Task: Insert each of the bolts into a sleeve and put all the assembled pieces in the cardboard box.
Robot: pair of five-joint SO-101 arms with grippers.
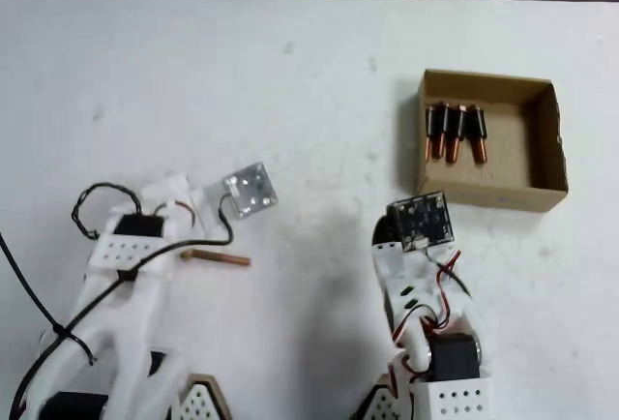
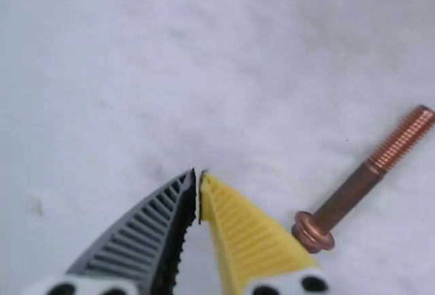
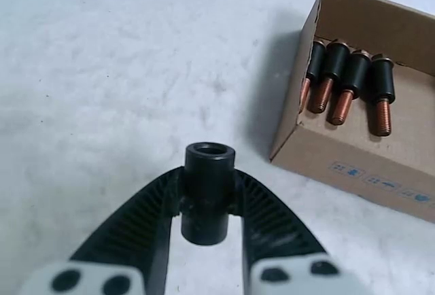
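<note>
Left gripper (image 2: 199, 176): grey and yellow fingers together at the tips, nothing between them. The loose bolt (image 2: 363, 176) lies flat on the table (image 2: 204, 50) just beside the yellow finger, apart from it. Its flanged head is back toward the gripper's base, its threaded end points out past the tips, and its long axis slants away from the fingers' line. Right gripper (image 3: 208, 175): clamped on a black sleeve (image 3: 208, 206), open bore facing the wrist camera. The cardboard box (image 3: 353, 166) is near this gripper, with four assembled pieces (image 3: 350, 81) in a row inside. In the high view the bolt (image 1: 215, 258) lies well apart from the box (image 1: 546, 149), away from the right arm, so the left arm is nearer it. Judgement: the left fingers need to part and shift sideways over the shank. The left wrist view settles which end is the head; the high view leaves that unclear but gives the bolt-to-box spacing.
</note>
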